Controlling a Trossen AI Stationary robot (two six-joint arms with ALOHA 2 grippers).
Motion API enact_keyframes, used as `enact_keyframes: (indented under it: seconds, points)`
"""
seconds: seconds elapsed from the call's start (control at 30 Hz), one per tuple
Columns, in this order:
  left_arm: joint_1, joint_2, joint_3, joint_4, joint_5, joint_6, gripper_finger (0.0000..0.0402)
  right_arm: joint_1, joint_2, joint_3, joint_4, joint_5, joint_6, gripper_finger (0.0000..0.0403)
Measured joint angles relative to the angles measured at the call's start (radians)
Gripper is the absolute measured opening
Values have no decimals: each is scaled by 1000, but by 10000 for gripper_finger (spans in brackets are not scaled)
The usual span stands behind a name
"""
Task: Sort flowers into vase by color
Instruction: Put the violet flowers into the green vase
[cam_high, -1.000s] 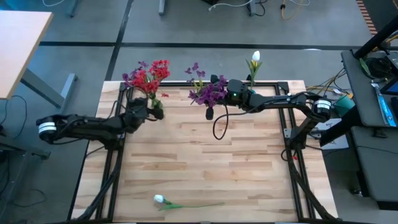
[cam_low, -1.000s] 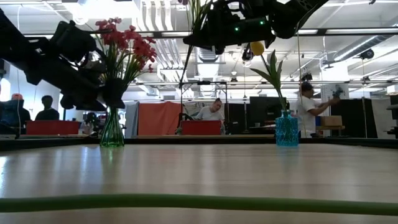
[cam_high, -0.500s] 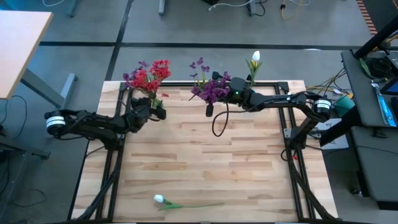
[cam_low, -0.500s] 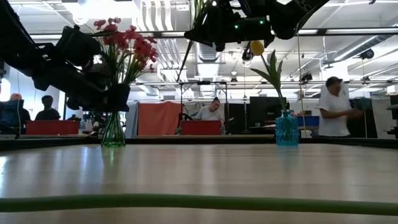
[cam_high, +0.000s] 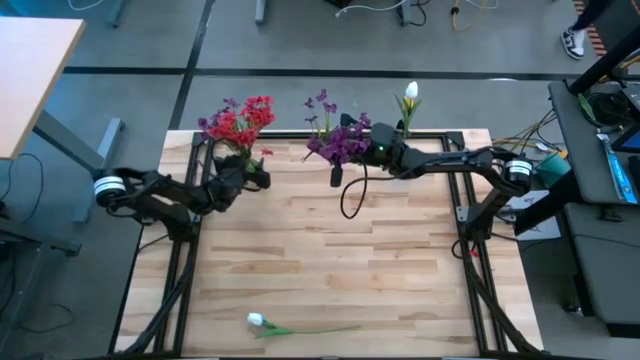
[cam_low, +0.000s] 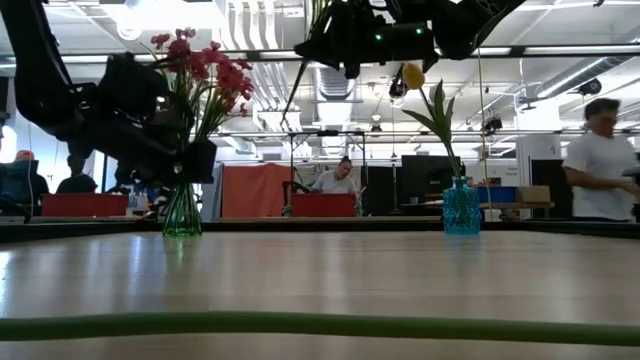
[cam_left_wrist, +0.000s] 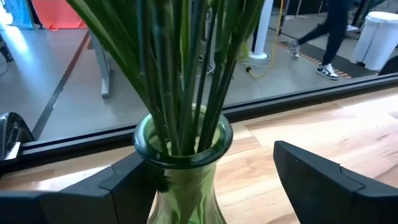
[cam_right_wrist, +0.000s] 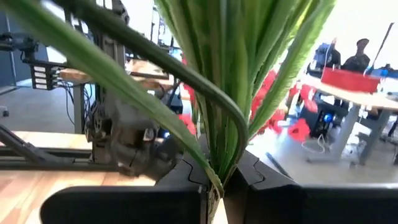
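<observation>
Red flowers (cam_high: 240, 122) stand in a green glass vase (cam_low: 181, 210) at the table's far left. My left gripper (cam_left_wrist: 208, 163) is open, level with the vase's neck (cam_left_wrist: 183, 149), one finger on each side. My right gripper (cam_high: 338, 172) is raised at the far middle, shut on a bunch of purple flowers (cam_high: 335, 142). A yellow-white tulip (cam_high: 410, 95) stands in a blue vase (cam_low: 461, 207) at the far right. A white tulip (cam_high: 257, 320) lies flat on the table near the near edge. My left gripper has one finger (cam_left_wrist: 127, 183) close against the green vase's neck; whether it touches, I cannot tell. My right gripper pinches the purple flowers' green stems and leaves (cam_right_wrist: 219, 158) between its two fingers. The bunch is lifted clear of the table, with the flower heads beyond the fingers toward the far edge.
The white tulip's long stem (cam_low: 300, 325) runs across the near part of the table. Bare wood lies between it and the vases. Dark frame rails (cam_high: 465, 215) run along the table's sides. People move in the room behind.
My left arm has swung in from the table's left and its gripper has closed in on the green vase's neck. My right gripper, with the purple bunch, has crept slightly toward the far edge.
</observation>
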Motion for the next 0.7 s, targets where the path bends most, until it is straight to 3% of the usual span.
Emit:
enact_keyframes:
  seconds: [0.2, 0.47, 0.7]
  points:
    - [0, 55, 0, 60, 1, 0, 281, -21, 63, 82, 3, -54, -18, 12]
    - [0, 95, 0, 106, 2, 0, 247, -67, 238, 247, 1, -141, 6, 12]
    - [1, 98, 0, 104, 7, 2, 208, -80, 418, 417, 50, -318, -10, 12]
